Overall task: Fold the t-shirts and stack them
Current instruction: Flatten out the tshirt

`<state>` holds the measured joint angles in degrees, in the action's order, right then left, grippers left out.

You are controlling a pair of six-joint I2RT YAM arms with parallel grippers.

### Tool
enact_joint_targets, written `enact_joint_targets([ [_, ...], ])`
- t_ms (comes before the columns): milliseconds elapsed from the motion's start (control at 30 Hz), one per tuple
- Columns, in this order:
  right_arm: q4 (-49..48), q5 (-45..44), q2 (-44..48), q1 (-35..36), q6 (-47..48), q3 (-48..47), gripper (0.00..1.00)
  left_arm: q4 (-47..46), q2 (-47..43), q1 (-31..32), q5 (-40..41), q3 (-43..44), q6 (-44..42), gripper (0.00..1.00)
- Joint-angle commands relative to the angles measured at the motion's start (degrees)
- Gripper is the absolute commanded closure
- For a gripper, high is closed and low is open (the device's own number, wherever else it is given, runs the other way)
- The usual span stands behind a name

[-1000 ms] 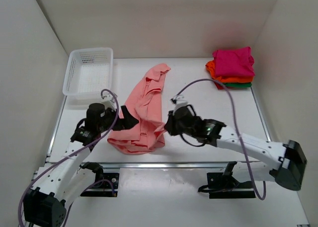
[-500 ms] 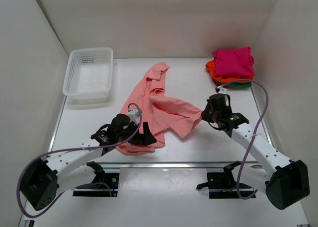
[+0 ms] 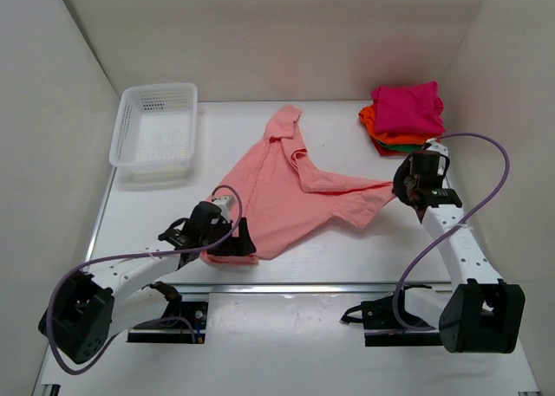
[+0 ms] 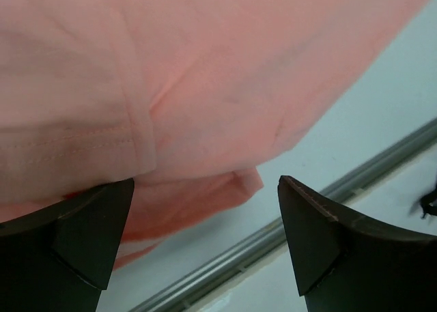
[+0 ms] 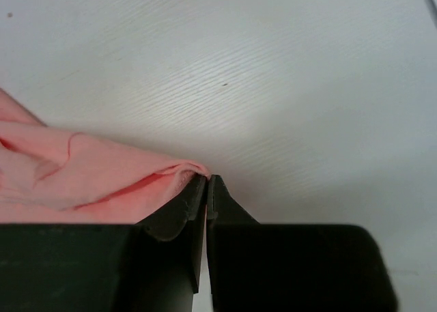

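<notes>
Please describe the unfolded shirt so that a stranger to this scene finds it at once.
On the white table, look in the middle, between the mesh basket at far left and the folded stack at far right. The salmon-pink t-shirt lies spread out, the only unfolded one, one corner pinched by the right end effector.

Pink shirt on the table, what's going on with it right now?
The right gripper is shut on a corner of the salmon-pink t-shirt, holding it spread toward the right. The left gripper hangs open at the shirt's near-left edge, gripping nothing. The shirt is unfolded; the folded stack sits at the far right.
</notes>
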<state>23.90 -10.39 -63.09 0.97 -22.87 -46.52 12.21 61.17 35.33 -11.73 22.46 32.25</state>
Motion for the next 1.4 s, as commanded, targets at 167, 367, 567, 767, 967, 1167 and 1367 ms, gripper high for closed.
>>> enact_joint_targets([
  [167,-0.17,-2.71,-0.28,-6.24,4.59,-2.96,1.0,6.95,0.44,-16.0,5.82,4.06,-10.09,0.02],
  [367,0.09,-3.31,1.13,-3.54,4.16,-0.77,1.0,17.57,2.91,-13.63,1.63,21.29,-12.57,0.01],
  [567,-0.7,-3.32,1.04,0.17,2.75,1.26,1.0,8.99,-9.81,-4.14,-8.31,5.89,6.64,0.35],
  [767,-1.05,-3.23,1.13,1.4,2.39,2.05,1.0,0.44,-19.5,-2.28,-8.06,-7.6,16.27,1.0],
  [967,-1.23,-3.41,1.74,3.33,0.82,3.37,1.0,1.24,-19.07,0.96,0.82,-5.5,13.1,0.57],
  [1167,-1.4,-3.58,1.3,3.07,0.81,3.63,1.0,-1.66,-14.5,6.93,5.65,-6.9,13.36,0.53],
  [1367,-1.84,-3.23,1.65,2.54,1.17,3.81,1.0,-0.52,-10.72,8.18,10.84,-6.55,13.54,0.46],
])
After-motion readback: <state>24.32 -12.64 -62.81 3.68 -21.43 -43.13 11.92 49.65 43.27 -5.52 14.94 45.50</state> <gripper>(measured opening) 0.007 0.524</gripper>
